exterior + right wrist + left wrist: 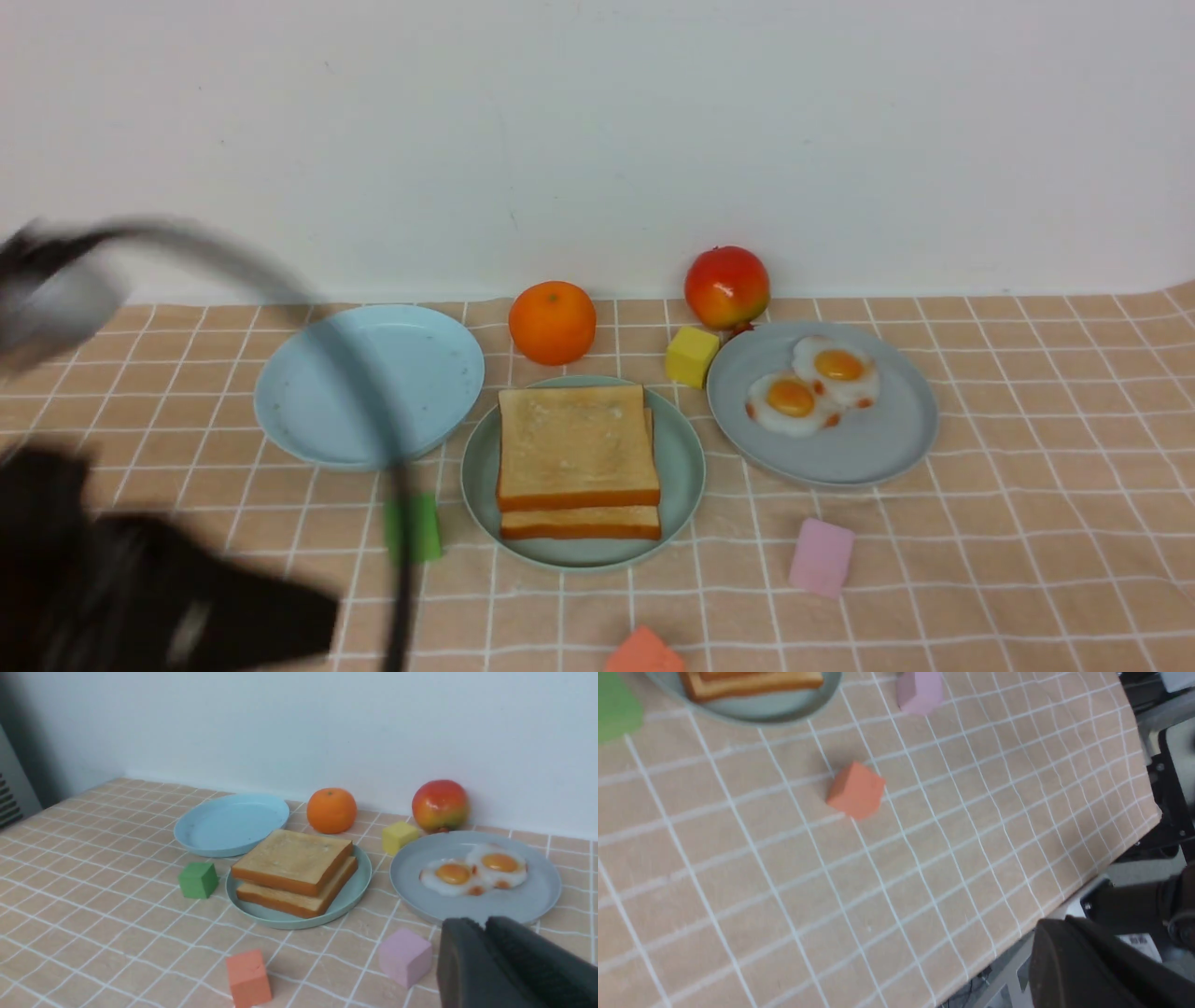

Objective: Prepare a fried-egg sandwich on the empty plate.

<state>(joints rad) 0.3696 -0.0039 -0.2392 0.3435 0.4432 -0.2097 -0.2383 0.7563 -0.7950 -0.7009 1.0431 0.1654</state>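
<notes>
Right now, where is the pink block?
In the front view, the pink block sits right of centre on the cloth, near the toast plate and below the egg plate.

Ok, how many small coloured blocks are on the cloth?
4: a green block left of the toast plate, a yellow block behind it, and a pink block and an orange block in front.

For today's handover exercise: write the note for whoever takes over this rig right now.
Left gripper: shut, empty.
Right gripper: jaws together, empty.
Two square golden toast slices sit stacked on the round mint-green plastic plate.
Two fried eggs lie on the round grey-blue plate; no egg shows between the slices.
Left to do: check for an egg inside and add one if it is missing.
</notes>
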